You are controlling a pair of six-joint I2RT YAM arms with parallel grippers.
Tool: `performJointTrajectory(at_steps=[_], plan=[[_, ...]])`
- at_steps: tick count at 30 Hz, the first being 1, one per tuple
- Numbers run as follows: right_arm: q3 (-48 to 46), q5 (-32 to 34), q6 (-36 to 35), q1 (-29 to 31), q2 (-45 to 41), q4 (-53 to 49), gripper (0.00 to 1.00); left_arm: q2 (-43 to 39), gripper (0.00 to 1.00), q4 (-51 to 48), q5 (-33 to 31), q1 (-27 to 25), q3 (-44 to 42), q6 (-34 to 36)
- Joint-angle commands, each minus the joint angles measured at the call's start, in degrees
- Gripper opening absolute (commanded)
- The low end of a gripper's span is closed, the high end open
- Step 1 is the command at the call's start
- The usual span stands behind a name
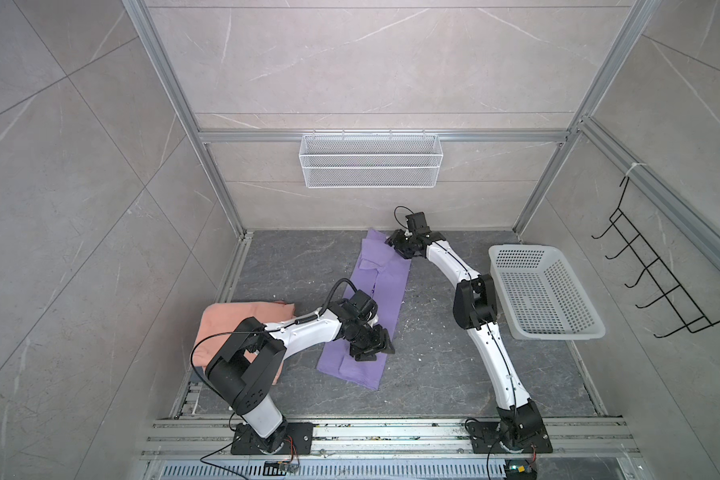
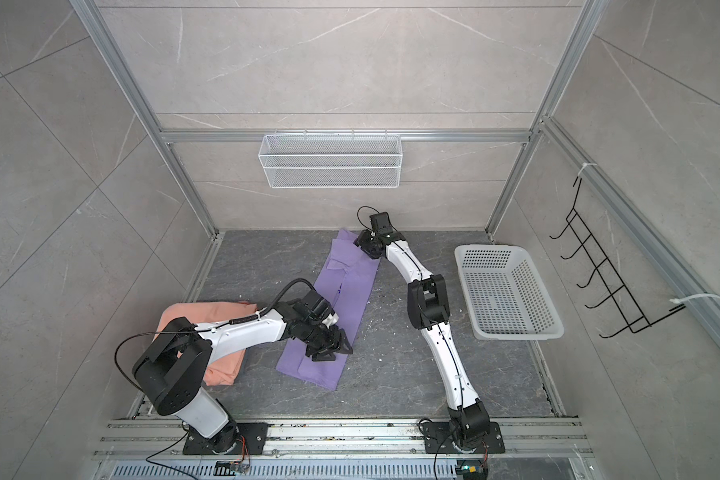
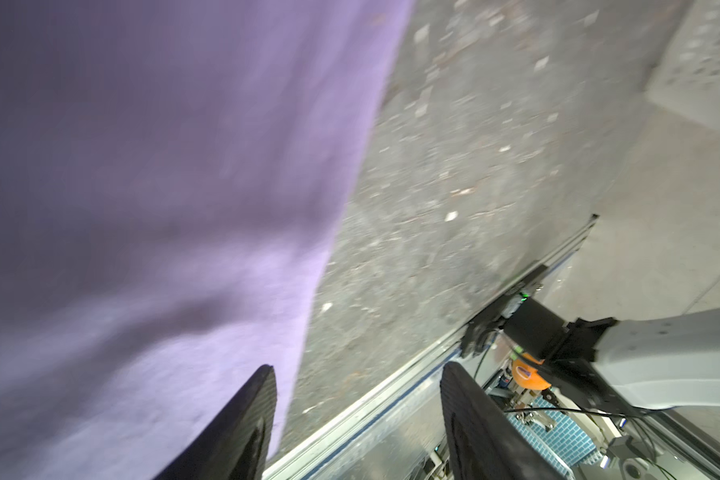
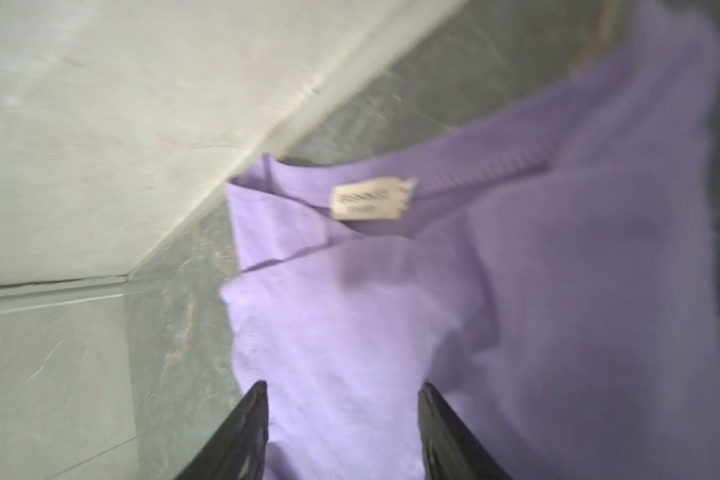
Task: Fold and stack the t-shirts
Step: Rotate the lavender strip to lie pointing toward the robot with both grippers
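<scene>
Lavender t-shirt lies folded lengthwise on the floor.
Left claw spread at its side edge; right claw spread over the collar end.

Ahead of the left gripper, bare dark grey stone floor lies open as far as the right arm's white forearm. Behind its wrist, a folded salmon-peach cloth shirt blocks the way. Just past the right gripper stands the pale tiled back wall; a white perforated plastic basket sits beyond its elbow.

2 high top views look down on the whole floor; both wrist views closely share the lavender t-shirt.
</scene>
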Motion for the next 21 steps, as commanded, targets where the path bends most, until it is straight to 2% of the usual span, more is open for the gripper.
performJointTrajectory(at_steps=[1,6,12,21], plan=[[1.75,-1.88,-5.33,-0.95,-4.81,-1.27,0.59,-3.81,0.67,-5.10,-5.76,0.66,3.61,-0.51],[-5.80,-0.77,-4.60,0.37,-9.64,-6.52,0.59,-2.89,0.67,-8.96,-13.67,3.06,4.41,1.63],[-20.81,-1.51,-2.17,2.38,-16.71,-1.75,0.59,0.90,0.67,-7.02,-20.47,5.30,4.22,1.31],[-20.10,0.16,-2.92,2.91,-12.68,-4.48,0.59,2.07,0.67,-1.92,-23.57,4.61,-1.61,-5.93]])
